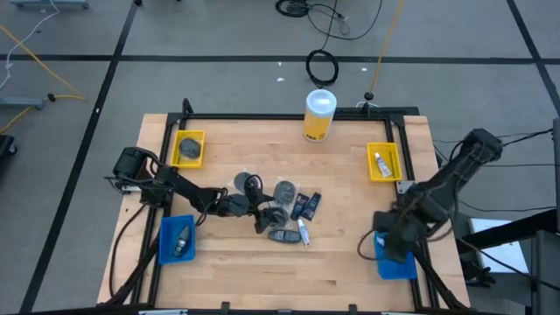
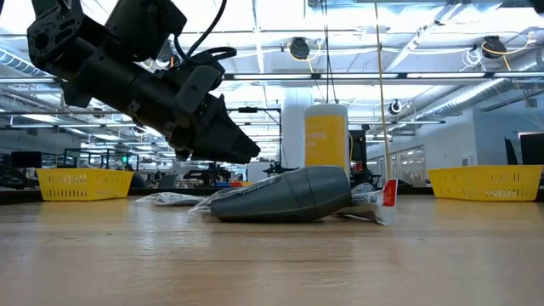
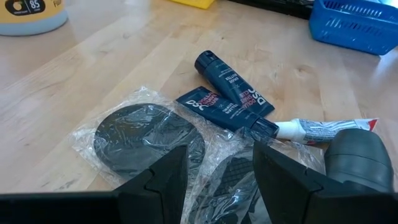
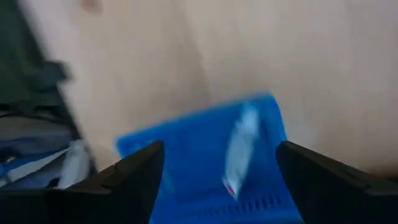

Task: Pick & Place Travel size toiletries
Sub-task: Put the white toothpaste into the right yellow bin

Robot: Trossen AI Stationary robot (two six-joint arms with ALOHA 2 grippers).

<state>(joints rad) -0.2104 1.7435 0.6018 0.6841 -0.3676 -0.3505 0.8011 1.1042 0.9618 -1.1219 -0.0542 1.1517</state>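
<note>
The toiletries lie in a pile at mid-table: three dark grey discs in clear wrap (image 3: 146, 140), (image 3: 233, 180), dark blue sachets (image 3: 233, 93), a white tube (image 3: 323, 129) and a dark grey bottle (image 3: 360, 158), (image 2: 285, 195). My left gripper (image 3: 221, 155), (image 1: 260, 207) is open and hovers just above the pile, its fingers standing over a disc; in the low view its tip (image 2: 251, 153) is off the table. My right gripper (image 4: 221, 155), (image 1: 387, 233) is open above the right blue bin (image 4: 186, 162), in which a white tube (image 4: 239, 149) lies.
A large yellow cylinder with a white lid (image 1: 319, 114) stands at the far edge. Yellow bins sit far left (image 1: 189, 149) and far right (image 1: 383, 162), the right one with a tube. The left blue bin (image 1: 178, 238) holds a dark item. A black frame rims the table.
</note>
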